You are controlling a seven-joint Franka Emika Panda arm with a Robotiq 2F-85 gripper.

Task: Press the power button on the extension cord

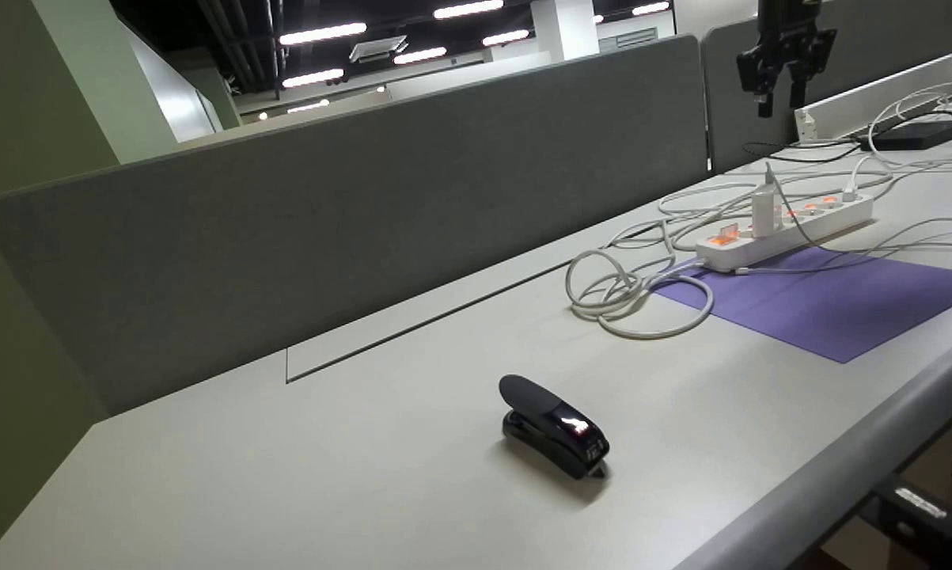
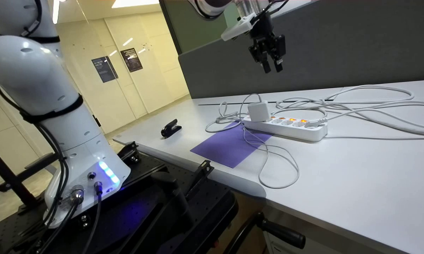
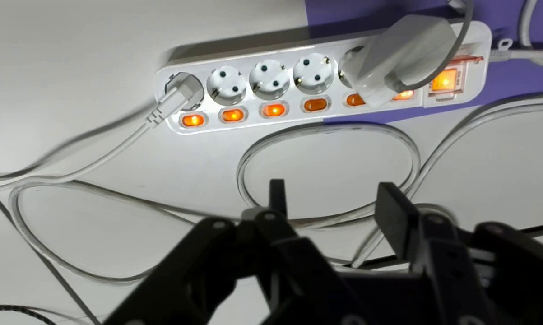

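Note:
The extension cord is a white power strip (image 3: 294,94), also in both exterior views (image 1: 808,231) (image 2: 286,131). A large square power button (image 3: 445,80) glows orange at its right end in the wrist view, with a reddish clear cover (image 3: 467,59) standing up beside it. Several small oval switches (image 3: 273,109) run along one side; some are lit, two look dimmer. A white adapter (image 3: 406,54) is plugged in by the large button and partly covers the strip. My gripper (image 3: 332,183) is open and empty, well above the table in both exterior views (image 1: 782,103) (image 2: 273,69).
A white plug (image 3: 176,99) sits in the strip's far-end socket. Loose white cables (image 1: 642,309) coil around the strip. A purple sheet (image 2: 229,148) lies partly under it. A black stapler (image 1: 555,427) lies on the table. A grey partition (image 1: 404,214) stands behind.

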